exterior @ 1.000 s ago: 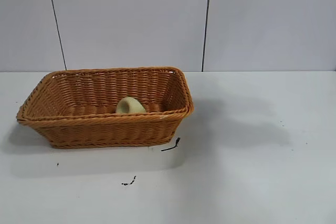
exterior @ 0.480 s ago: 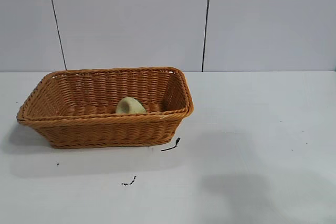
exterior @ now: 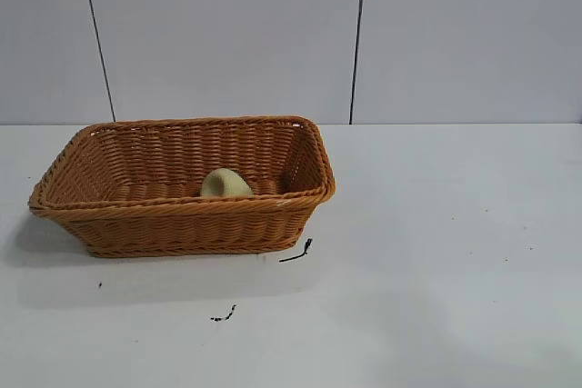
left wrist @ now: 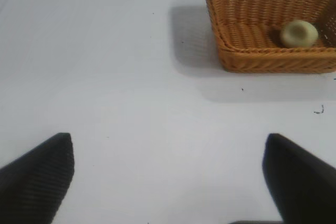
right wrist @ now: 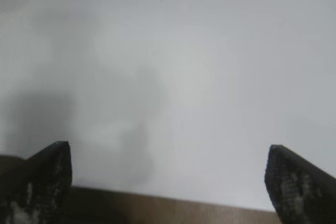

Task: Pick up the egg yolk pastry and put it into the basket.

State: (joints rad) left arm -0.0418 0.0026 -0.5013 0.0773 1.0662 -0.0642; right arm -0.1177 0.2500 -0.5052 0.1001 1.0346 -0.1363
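Observation:
The orange-brown wicker basket (exterior: 182, 184) stands on the white table at the left. The pale yellow egg yolk pastry (exterior: 225, 184) lies inside it near the front wall, dented face toward the left. Both also show in the left wrist view, the basket (left wrist: 247, 51) and the pastry (left wrist: 298, 33) far off. My left gripper (left wrist: 168, 177) is open and empty over bare table, well away from the basket. My right gripper (right wrist: 168, 179) is open and empty above the table's edge. Neither arm shows in the exterior view.
Small black marks (exterior: 296, 252) lie on the table in front of the basket and nearer the front (exterior: 223, 315). A grey panelled wall stands behind the table. A brown floor strip (right wrist: 168, 211) shows past the table edge in the right wrist view.
The basket and pastry have not moved. A shadow on the table's right side has slid from the middle toward the front edge and faded.

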